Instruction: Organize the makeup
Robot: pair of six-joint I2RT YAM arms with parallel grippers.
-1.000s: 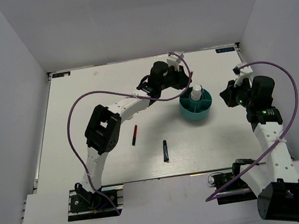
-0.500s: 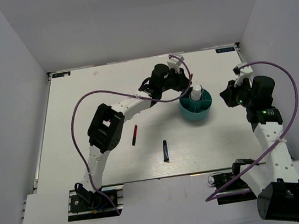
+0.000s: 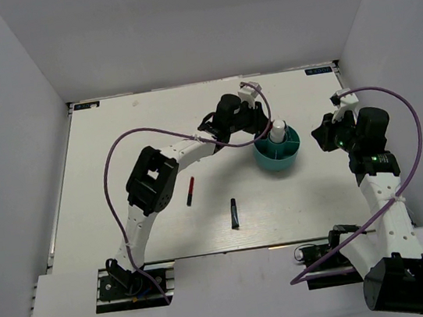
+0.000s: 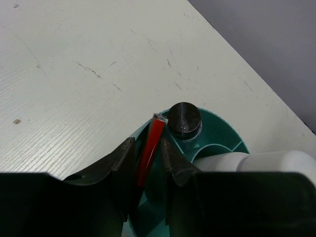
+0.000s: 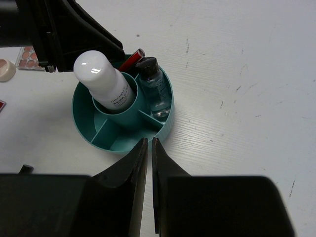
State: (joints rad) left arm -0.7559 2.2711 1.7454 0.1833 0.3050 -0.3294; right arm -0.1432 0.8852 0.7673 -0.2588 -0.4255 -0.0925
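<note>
A red-and-black tube (image 3: 191,190) and, to its right, a black tube (image 3: 234,213) lie loose near the middle of the tabletop (image 3: 114,140), the black one closer to the near edge. Further right, toward the far edge, the left gripper (image 4: 147,142) dips into the teal tub (image 5: 167,123). A tilted red tube (image 4: 157,126) stands between its jaws in the outer ring; whether they pinch it cannot be told. A dark-capped bottle (image 5: 153,81) stands just beside it, and a white bottle (image 5: 103,74) fills the centre well. The right gripper (image 5: 149,145) hovers beside the tub, jaws closed to a slit, holding nothing.
</note>
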